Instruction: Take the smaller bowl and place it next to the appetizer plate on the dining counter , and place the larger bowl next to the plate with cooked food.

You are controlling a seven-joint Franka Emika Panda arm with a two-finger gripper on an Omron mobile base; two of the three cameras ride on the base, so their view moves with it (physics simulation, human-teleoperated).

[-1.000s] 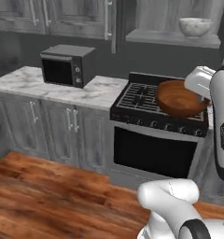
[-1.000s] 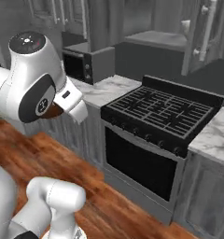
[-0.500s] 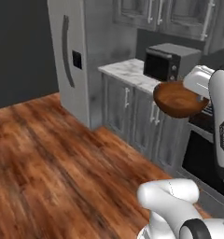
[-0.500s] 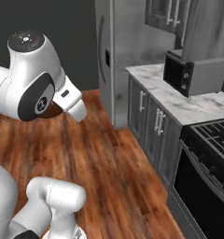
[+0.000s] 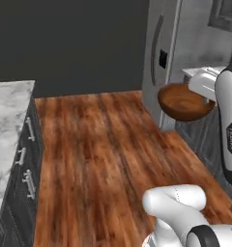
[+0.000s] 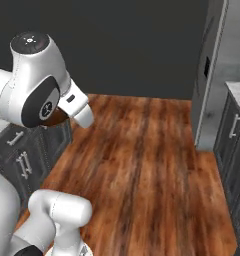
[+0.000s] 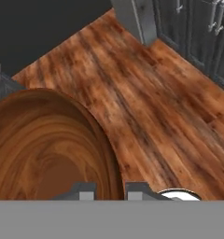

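Reddish-brown glossy bowl (image 5: 184,102); white grey-veined marble counter (image 5: 7,125).

Smaller bowl (image 5: 184,102) hanging at three o'clock above the floor (image 5: 98,149), refrigerator (image 5: 178,53) standing behind it, dining counter (image 5: 7,140) lying at nine o'clock

A reddish wood floor (image 5: 98,154) runs back to a dark wall (image 5: 69,43). A grey fridge (image 5: 173,53) stands right; grey cabinets (image 6: 232,145) with bar handles flank the floor.

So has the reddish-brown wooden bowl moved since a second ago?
Yes, carried along with the turning base: the reddish-brown wooden bowl, earlier before the stove, now hangs beside the grey fridge.
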